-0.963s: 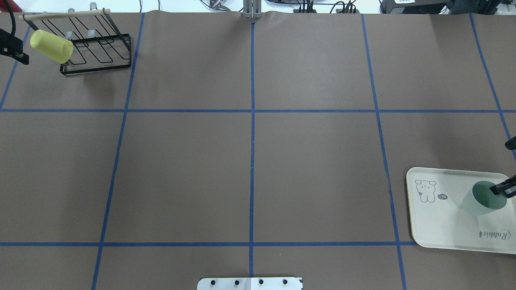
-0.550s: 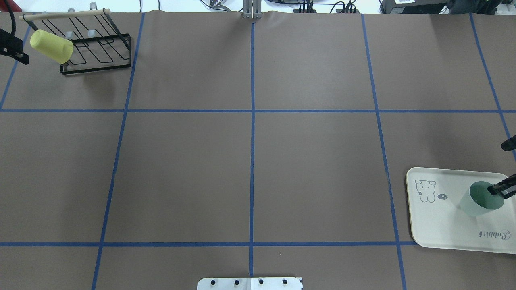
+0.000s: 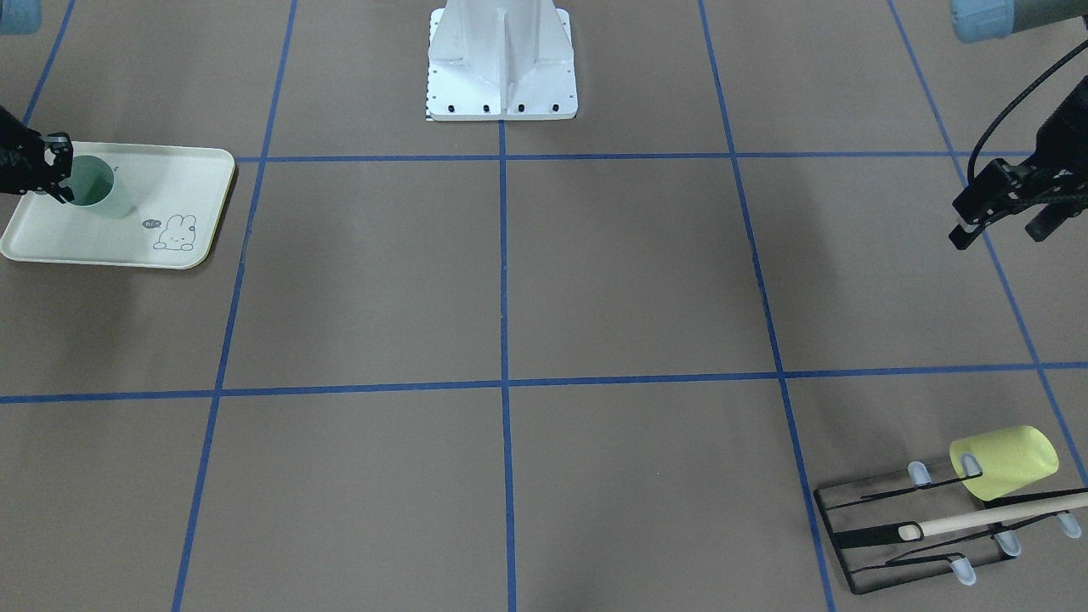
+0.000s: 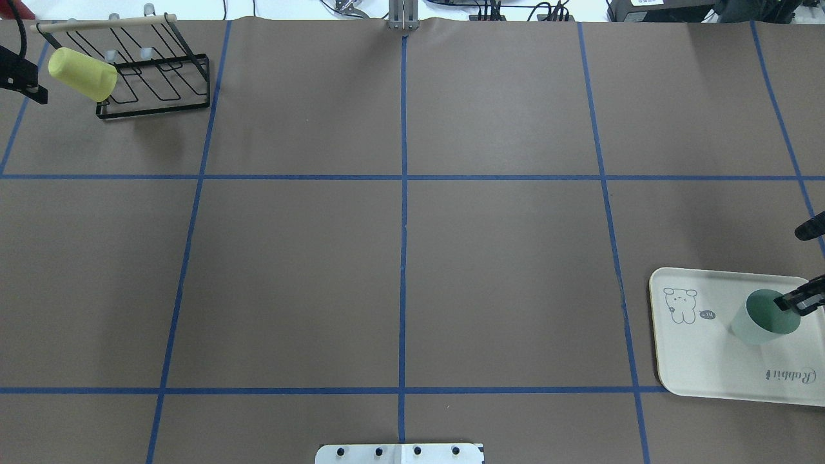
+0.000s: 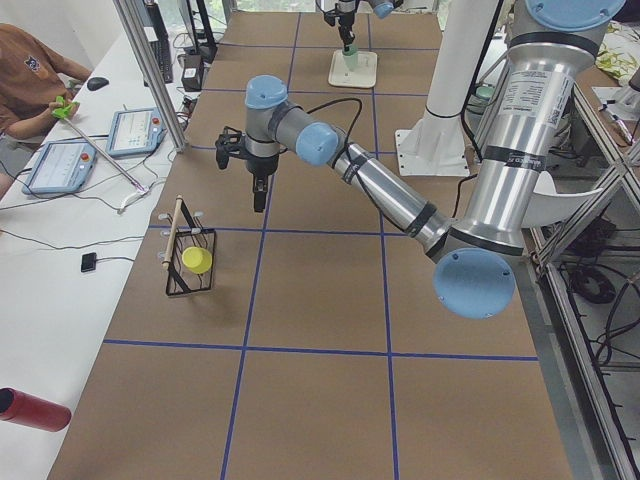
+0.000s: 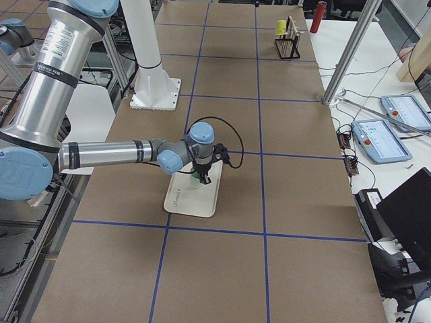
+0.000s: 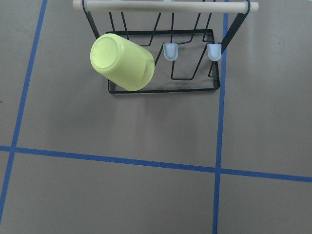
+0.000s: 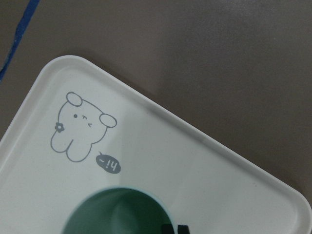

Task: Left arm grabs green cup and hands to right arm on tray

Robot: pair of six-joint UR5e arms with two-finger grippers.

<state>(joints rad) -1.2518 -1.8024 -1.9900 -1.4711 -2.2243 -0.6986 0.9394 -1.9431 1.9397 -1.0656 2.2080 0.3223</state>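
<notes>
At the far left edge of the overhead view, the left gripper (image 3: pixel 996 236) hangs above the table (image 4: pixel 399 258) with its slim fingers apart and nothing between them. Just beside it, a yellow cup (image 4: pixel 82 73) sits tilted on a prong at the end of a black wire rack (image 4: pixel 161 84) with a wooden rod across its top. Blue tape lines (image 4: pixel 403 177) divide the brown table into squares across the middle. At the far right lies the cream tray (image 4: pixel 696 361), with a rabbit drawing (image 4: pixel 680 305) toward its left end. The green cup (image 4: pixel 747 334) stands mouth up on the tray's right half. The right gripper (image 4: pixel 786 269) comes in from the right edge with its fingers nearly closed. One fingertip reaches over the cup's rim into the mouth, while the other is close beside it, outside the cup's wall. The inner fingertip touches the cup's wall.
</notes>
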